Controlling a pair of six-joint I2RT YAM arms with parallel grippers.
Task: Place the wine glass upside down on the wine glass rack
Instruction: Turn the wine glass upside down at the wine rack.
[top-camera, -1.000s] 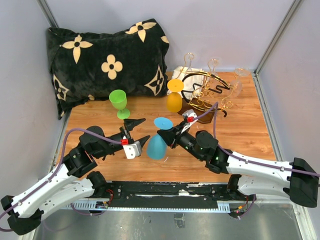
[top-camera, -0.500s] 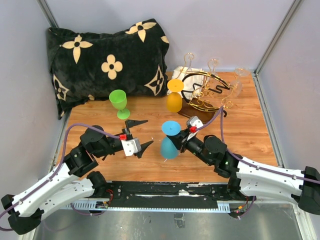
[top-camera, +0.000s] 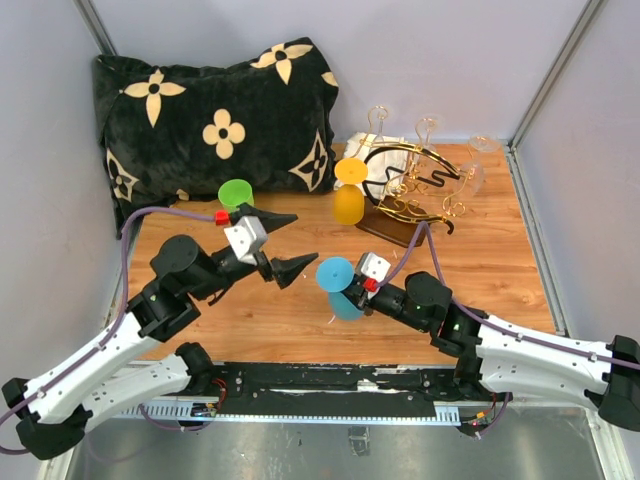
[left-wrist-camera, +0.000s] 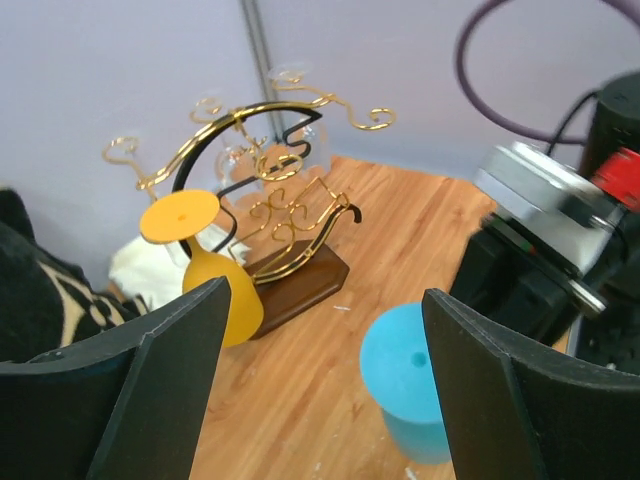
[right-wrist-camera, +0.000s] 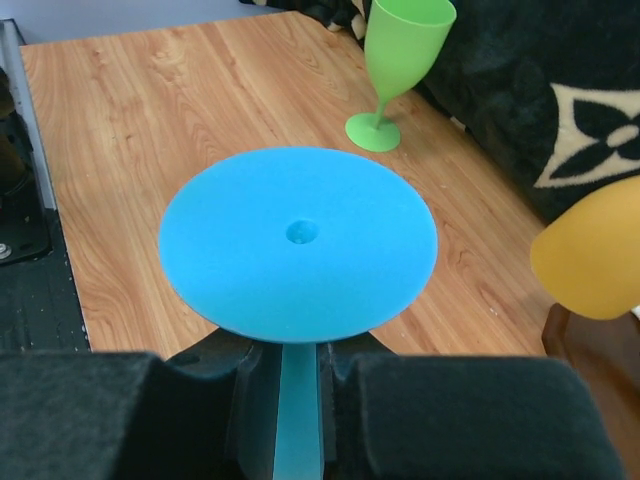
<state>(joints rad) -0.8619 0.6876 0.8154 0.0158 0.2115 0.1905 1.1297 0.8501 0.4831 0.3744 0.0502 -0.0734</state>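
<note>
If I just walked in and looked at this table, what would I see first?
Probably the bright blue glass, foot up near the front middle, its stem pinched by the right tool. Then the curly gold rack at the back right, with an orange glass upside down beside it, and the big black flowery pillow at the back left.

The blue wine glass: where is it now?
In the top view the blue wine glass is held upside down in the right claw, near the front middle of the table, with the orange glass and the rack behind it.
</note>
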